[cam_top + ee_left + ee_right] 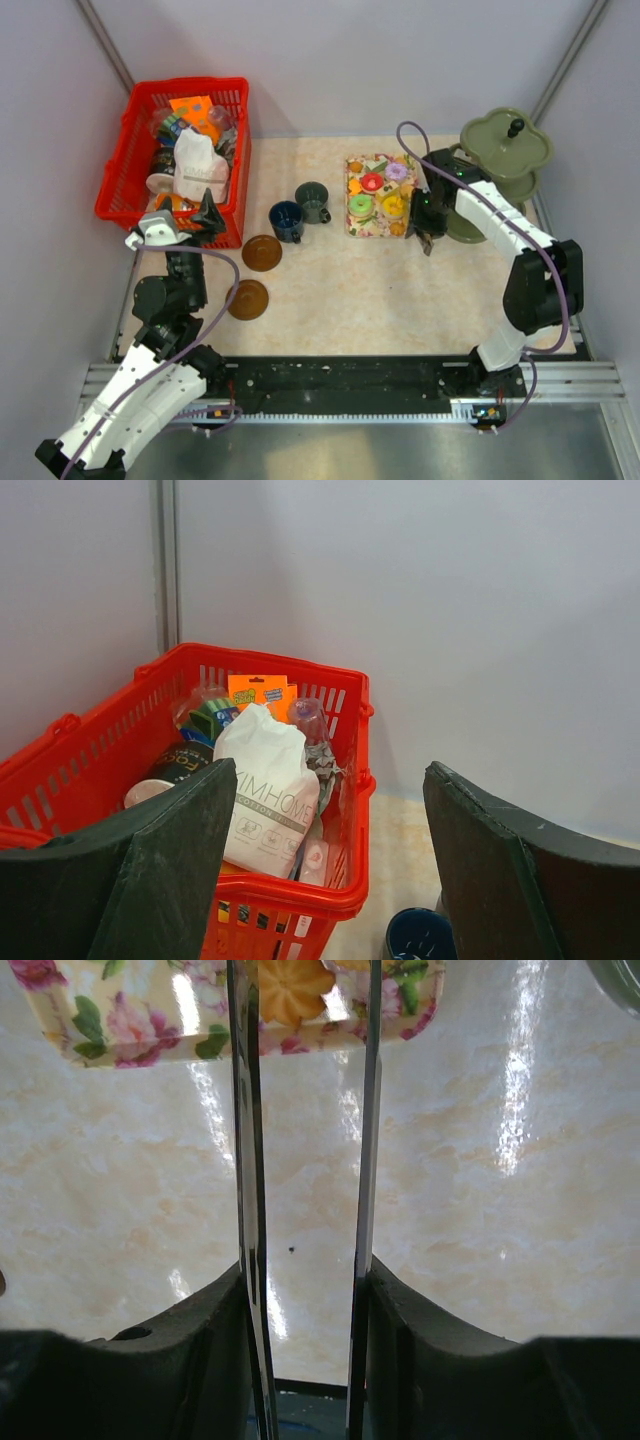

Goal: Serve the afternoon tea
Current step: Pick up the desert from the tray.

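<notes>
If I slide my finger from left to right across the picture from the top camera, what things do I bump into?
red basket → navy mug → dark-green mug → flowery tray → olive-green tiered stand

Plain pale grey walls (pixel 340 60) close in the table (pixel 380 290) at the back and on both sides. A thin metal strut (pixel 105 45) runs up each back corner, and the left one shows as a grey upright strip in the left wrist view. The table top is beige, marbled and glossy, so light lies on it in bright white streaks (pixel 520 1080); along its near edge runs a ribbed aluminium rail (pixel 590 380), with a dull grey surface (pixel 400 450) below that.
</notes>
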